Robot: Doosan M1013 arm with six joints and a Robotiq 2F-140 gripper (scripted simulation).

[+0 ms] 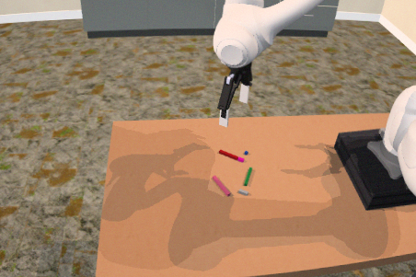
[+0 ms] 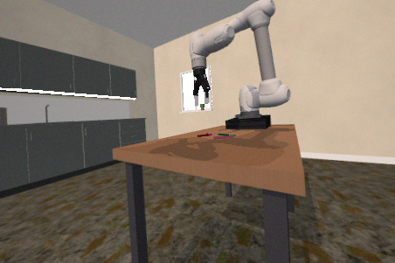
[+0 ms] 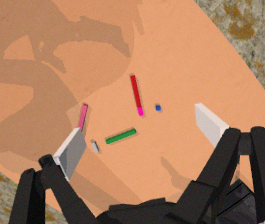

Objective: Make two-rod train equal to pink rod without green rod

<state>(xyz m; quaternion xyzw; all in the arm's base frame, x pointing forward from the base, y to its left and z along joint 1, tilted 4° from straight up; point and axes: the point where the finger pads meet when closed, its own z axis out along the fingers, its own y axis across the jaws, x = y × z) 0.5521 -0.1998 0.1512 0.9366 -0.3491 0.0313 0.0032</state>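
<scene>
Behind a gripper (image 3: 140, 131) finger, pink rod (image 3: 83, 116) partly hidden.

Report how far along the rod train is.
Done, by the look of it: the red rod and magenta rod lie end to end in one line, seven plus two matching the pink rod. The blue, green and grey rods lie apart from it. In hand: nothing; the gripper hangs open above the table. Left: nothing obvious, though gap tolerances cannot be judged here.

Red (image 1: 228, 154), magenta (image 1: 239, 159), blue (image 1: 246, 153), green (image 1: 248, 177), pink (image 1: 221, 185) and grey (image 1: 243, 192) rods are seen on an orange-brown tabletop (image 1: 294, 222).
</scene>
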